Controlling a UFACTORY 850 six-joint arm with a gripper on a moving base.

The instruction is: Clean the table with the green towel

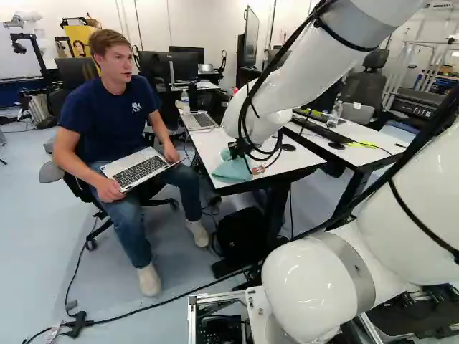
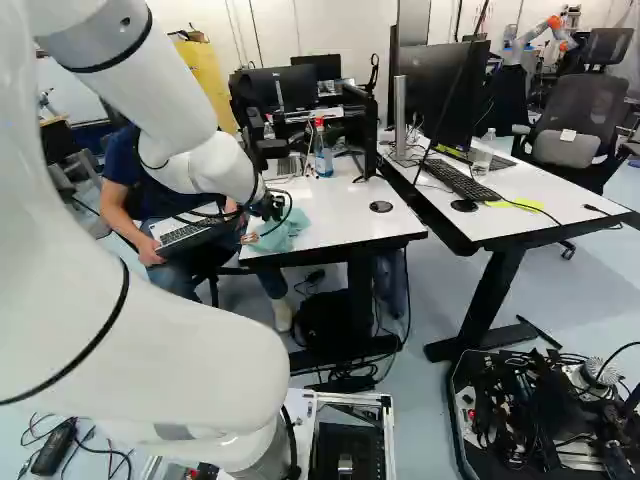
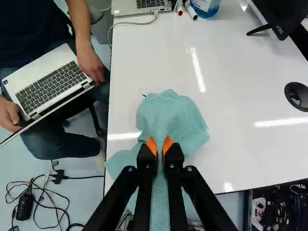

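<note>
Looks like your hand has the green towel pinched between its orange pads, most of it bunched on the counter just ahead. There's a small blue mark right past the towel's far edge, a bit toward the seated person, so I'd wipe forward and slightly that way. Careful tho, the towel already reaches the edge on their side. A laptop, markers and a bottle sit farther ahead, so I'd stop short of those.
</note>
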